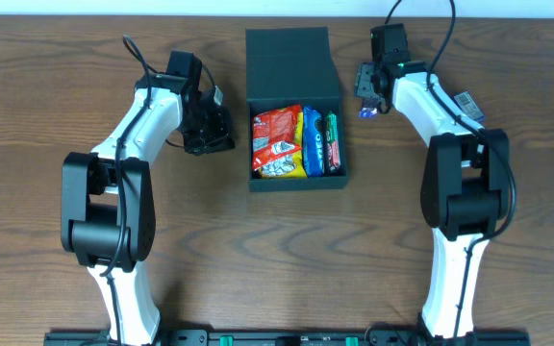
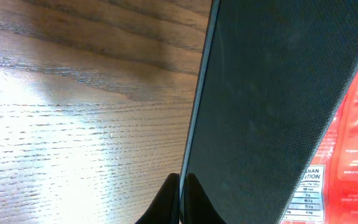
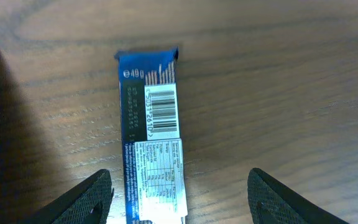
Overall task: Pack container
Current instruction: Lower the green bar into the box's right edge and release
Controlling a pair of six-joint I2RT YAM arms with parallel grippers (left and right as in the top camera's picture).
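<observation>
The dark teal container (image 1: 296, 180) stands open at the table's centre, its lid (image 1: 289, 60) folded back. Inside lie a red packet (image 1: 277, 139), a blue packet (image 1: 312, 142) and a green bar (image 1: 332, 142). My left gripper (image 1: 227, 135) is at the container's left wall. In the left wrist view its fingers (image 2: 180, 186) are closed just left of that wall (image 2: 266, 93), with the red packet (image 2: 353, 137) beyond. My right gripper (image 1: 368, 96) is open just right of the container. It hovers over a blue bar packet (image 3: 151, 130) lying barcode-up on the table, between the fingers (image 3: 179, 180).
The wooden table (image 1: 508, 288) runs around the container on all sides. Both arm bases stand at the front edge, left (image 1: 104, 231) and right (image 1: 465, 211). The blue bar packet also shows in the overhead view (image 1: 365, 111), close to the container's right wall.
</observation>
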